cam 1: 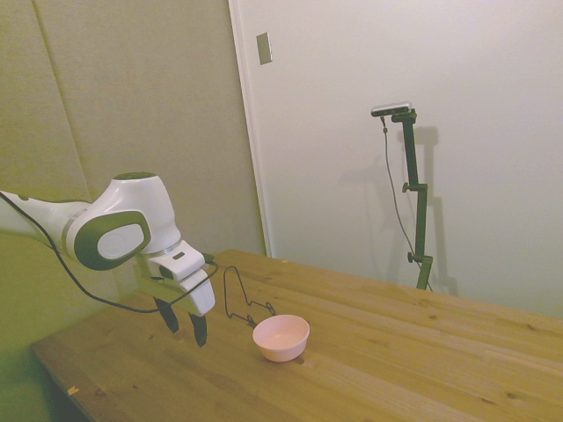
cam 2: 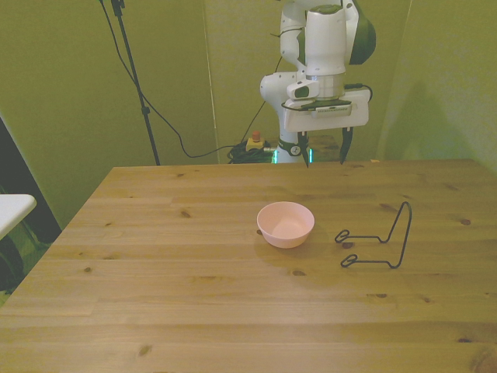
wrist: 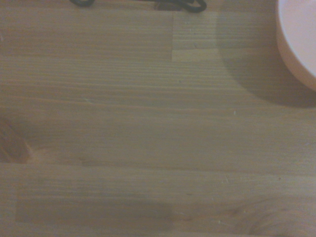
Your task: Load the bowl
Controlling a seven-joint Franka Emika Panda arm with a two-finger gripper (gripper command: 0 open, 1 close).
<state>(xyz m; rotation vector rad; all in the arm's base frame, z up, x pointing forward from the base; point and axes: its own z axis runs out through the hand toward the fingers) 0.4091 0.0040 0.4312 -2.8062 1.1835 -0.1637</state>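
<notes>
Pink and round, the bowl (cam 2: 286, 224) sits right side up on the wooden table (cam 2: 155, 264), near the middle of it. Nothing can be seen inside the bowl. Its inside looks smooth and plain. Just to the front view's right of the bowl stands a thin black wire rack (cam 2: 380, 241). The rack has two little loops lying flat on the wood and one tall bent part that stands up. The bowl and the rack are near each other but they do not touch. The white robot arm (cam 2: 326, 47) is up in the air over the far part of the table. Its gripper (cam 2: 324, 149) points down at the wood and hangs above it. The two dark fingers (cam 2: 345, 144) are spread wide apart, with empty air between them, and they hold nothing. In the side view the gripper (cam 1: 184, 327) is beside the bowl (cam 1: 281, 338), not over it, and it does not touch the bowl or the rack (cam 1: 244, 303). The wrist view shows mostly bare wood planks seen from close by. One edge of the pink bowl (wrist: 297, 44) peeks in at a corner there, with a soft dark shadow next to it on the wood. A bit of the black rack (wrist: 180, 5) shows at the edge of that view too.
</notes>
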